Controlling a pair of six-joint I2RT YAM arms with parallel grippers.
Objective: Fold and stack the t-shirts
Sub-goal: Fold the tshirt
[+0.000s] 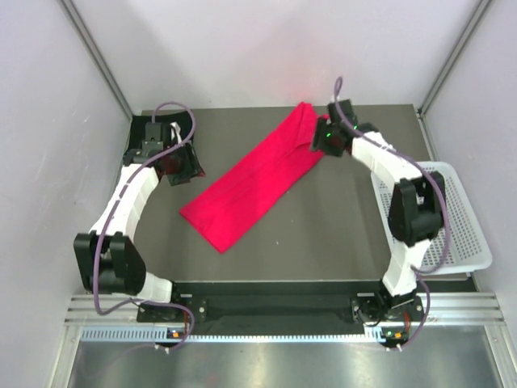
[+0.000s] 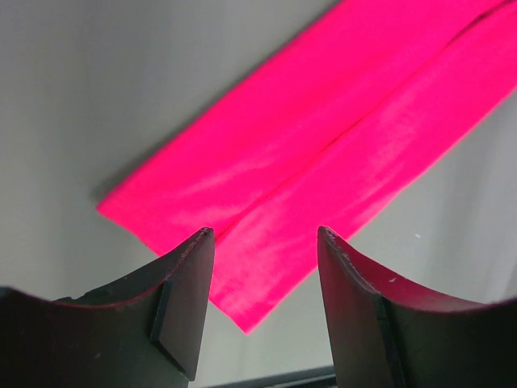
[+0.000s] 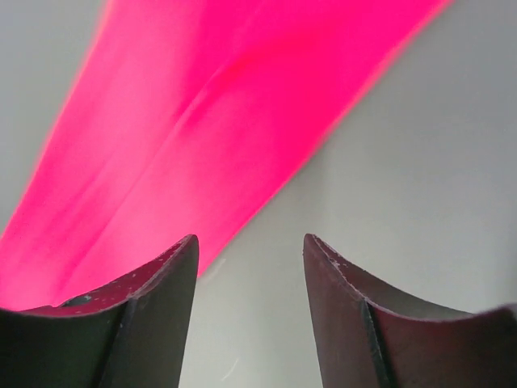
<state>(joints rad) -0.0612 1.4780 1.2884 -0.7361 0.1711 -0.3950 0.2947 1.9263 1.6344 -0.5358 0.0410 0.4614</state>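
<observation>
Right claw [image 3: 250, 241]: jaws wide, nothing between them. It hangs low over the far end of the bright red-pink cloth t-shirt [image 1: 258, 174]. Left claw [image 2: 264, 234]: jaws wide too, empty, off to the left of the shirt and not touching the cloth.

Shirt: already folded into a long, narrow band, several layers thick, with a lengthwise seam-like crease down the middle. It lies flat and runs diagonally from the near-left middle of the dark grey desk [image 1: 323, 234] to its far right.

Handling, as judged: light, limp, no stiffness. Lifted at one point it will likely droop and the layers slide open. Best hold looks like the two corners of one short end, pinching through every layer, one claw per corner, then carrying that end over to the other.

White perforated plastic basket [image 1: 464, 218]: at the desk's right edge, well apart from the shirt.
</observation>
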